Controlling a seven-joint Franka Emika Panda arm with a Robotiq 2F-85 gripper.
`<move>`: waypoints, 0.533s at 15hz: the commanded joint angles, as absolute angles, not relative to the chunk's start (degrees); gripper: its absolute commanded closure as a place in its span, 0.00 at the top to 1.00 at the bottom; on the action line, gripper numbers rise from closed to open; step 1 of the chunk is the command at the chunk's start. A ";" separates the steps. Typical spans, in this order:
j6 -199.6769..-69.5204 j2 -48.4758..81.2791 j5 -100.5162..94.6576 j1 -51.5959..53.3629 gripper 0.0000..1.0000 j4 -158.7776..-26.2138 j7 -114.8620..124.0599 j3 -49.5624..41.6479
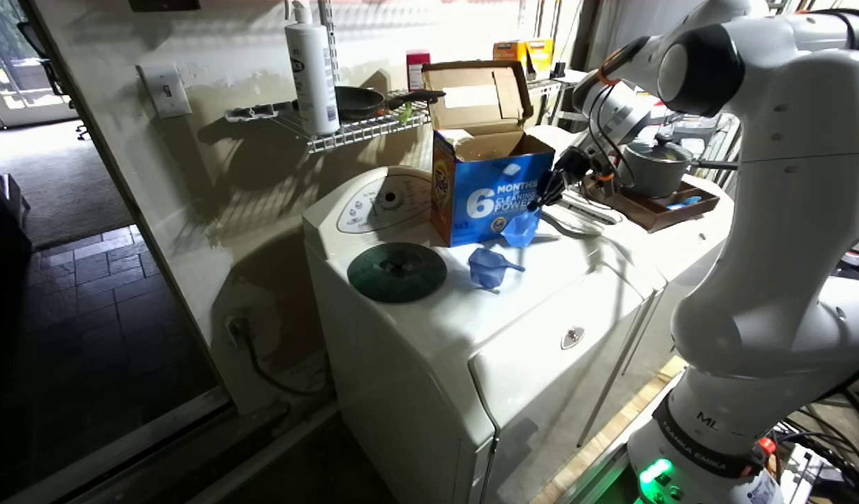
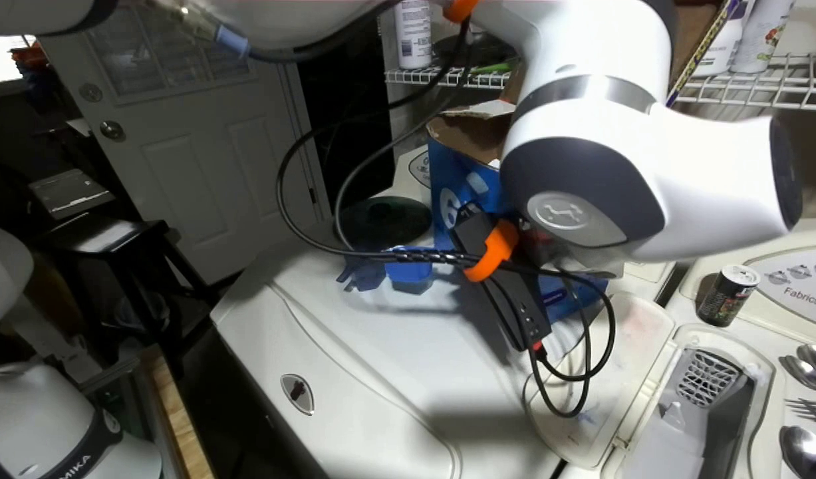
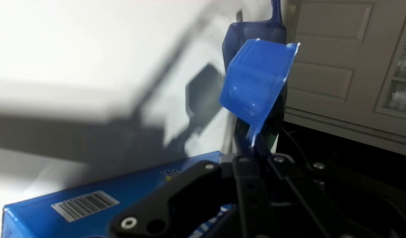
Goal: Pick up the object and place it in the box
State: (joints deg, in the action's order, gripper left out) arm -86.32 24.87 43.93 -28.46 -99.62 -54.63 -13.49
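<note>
Scoop juts ahead of the gripper, which pinches its handle; carried across too low, it could hit the box just beside the gripper.

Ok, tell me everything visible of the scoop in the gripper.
The scoop is light blue, looks like slightly translucent plastic, and has a faceted cup and narrow handle. The gripper is shut on the handle, the cup jutting past it; I see no other contact. It appears held above the white appliance top, its shadow falling apart from it. In an exterior view it shows in front of the box. Whether the cup holds anything I can't tell.
</note>
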 commanded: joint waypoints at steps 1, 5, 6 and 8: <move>-89.08 15.88 38.32 -25.36 0.02 -105.82 -51.77 -14.99; -90.40 7.64 31.26 -23.04 0.02 -109.00 -47.62 -15.30; -90.50 5.97 29.65 -22.72 0.02 -109.08 -46.80 -15.32; -89.79 2.13 26.49 -21.67 0.02 -109.20 -44.06 -15.12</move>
